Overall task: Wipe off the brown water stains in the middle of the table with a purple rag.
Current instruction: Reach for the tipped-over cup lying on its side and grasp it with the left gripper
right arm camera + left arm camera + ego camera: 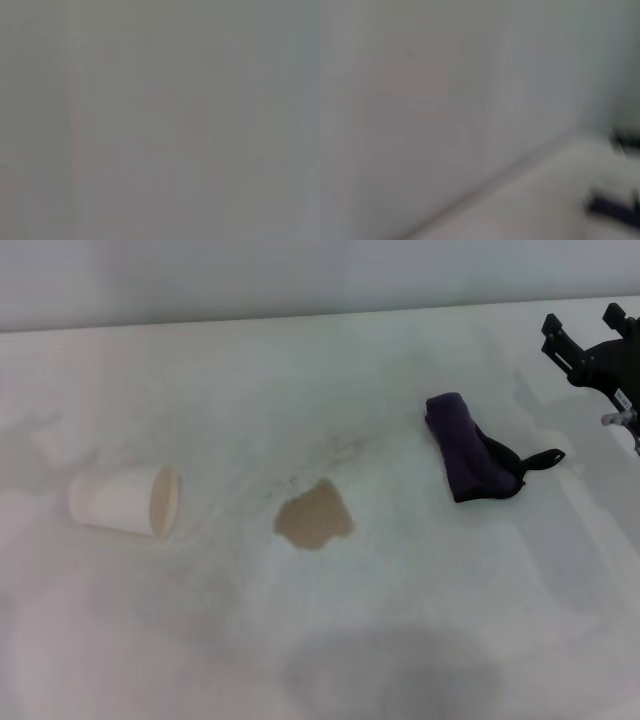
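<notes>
The brown water stains (314, 517) form a tan blotch in the middle of the white table (330, 380), with faint dark specks trailing off beyond it. The purple rag (466, 447) lies bunched to the right of the stain, its black loop tab (541, 459) pointing right. My right gripper (583, 320) hovers at the far right edge, beyond and to the right of the rag, apart from it, open and empty. My left gripper is out of view. The left wrist view shows a blurred dark shape (615, 206), too unclear to name. The right wrist view shows only plain grey.
A white paper cup (125, 501) lies on its side at the left of the table, its mouth facing the stain. The table's far edge (300, 318) meets a grey wall.
</notes>
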Robot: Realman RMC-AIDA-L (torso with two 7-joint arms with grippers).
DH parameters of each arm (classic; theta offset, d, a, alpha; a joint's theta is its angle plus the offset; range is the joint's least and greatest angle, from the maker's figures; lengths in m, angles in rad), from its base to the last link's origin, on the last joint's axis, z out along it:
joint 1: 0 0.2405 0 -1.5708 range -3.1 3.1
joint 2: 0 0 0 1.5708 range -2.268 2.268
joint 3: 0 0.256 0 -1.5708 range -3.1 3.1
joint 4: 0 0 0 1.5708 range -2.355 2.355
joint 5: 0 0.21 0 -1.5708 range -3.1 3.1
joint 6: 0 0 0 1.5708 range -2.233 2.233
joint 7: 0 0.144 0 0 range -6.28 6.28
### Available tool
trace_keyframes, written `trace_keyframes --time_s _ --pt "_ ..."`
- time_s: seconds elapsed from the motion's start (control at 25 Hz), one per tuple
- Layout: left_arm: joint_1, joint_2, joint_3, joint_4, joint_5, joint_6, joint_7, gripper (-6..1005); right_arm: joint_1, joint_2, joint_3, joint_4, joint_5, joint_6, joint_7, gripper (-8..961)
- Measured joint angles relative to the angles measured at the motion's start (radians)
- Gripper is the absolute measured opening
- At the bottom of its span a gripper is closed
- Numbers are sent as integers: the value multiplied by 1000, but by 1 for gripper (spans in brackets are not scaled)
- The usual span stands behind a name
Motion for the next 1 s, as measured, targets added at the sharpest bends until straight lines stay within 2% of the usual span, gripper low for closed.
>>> trace_keyframes --time_s 0.08,0.2,0.28,0.4,0.6,0.68,0.8,0.92,1.0 --pt "-64 14 1 -44 174 31 41 886 1 -1 3 -5 0 -4 0 875" --pt "-135 18 1 -65 366 42 80 887 2 -2 7 -14 2 -6 0 875" --pt "-173 14 1 -70 465 41 115 887 5 -1 9 -17 6 -7 0 875" --pt "-217 -5 1 -83 567 31 178 885 19 0 10 -18 9 -8 0 875" --pt "-311 -75 2 -173 722 -4 323 886 43 -1 12 -30 11 -14 6 875" --pt "-349 -104 2 -193 785 -50 352 887 51 -1 13 -33 11 -18 16 875" --pt "-409 -158 3 -202 878 -159 368 887 64 0 30 -29 11 -29 23 874" --pt "-452 -210 3 -207 918 -242 405 886 78 0 62 -18 10 -44 25 874" --pt "-468 -232 2 -203 926 -277 448 886 80 0 64 -16 11 -45 27 874"
